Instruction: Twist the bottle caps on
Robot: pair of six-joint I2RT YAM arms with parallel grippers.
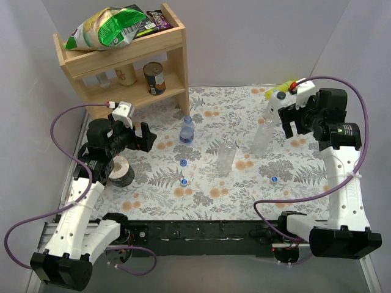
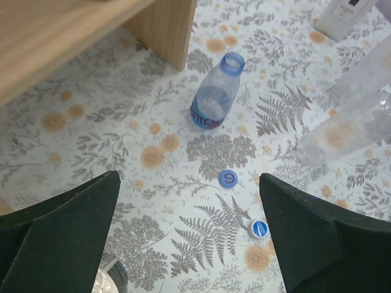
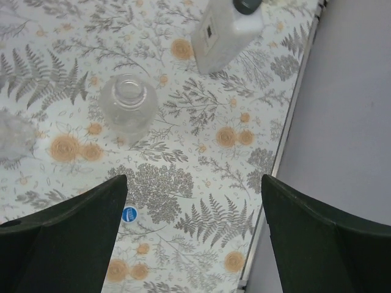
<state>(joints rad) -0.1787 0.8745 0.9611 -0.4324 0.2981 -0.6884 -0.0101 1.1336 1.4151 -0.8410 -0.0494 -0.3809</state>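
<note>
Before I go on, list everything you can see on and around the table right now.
labelled bottle: 1, clear with a blue label, standing in front of the shelf
plain bottles: 2, clear, standing at centre and centre-right
caps: 3, blue, loose on the table, two near the labelled bottle, one to the right
white bottle: 1, white with a black cap, far right
shelf: 1, wooden, far left
snack bags: 2, one green and yellow, one dark, on top of the shelf
can: 1, brownish, on the lower shelf
round object: 1, grey, beside the left arm, unidentifiable
left gripper: black, open
right gripper: black, open
</note>
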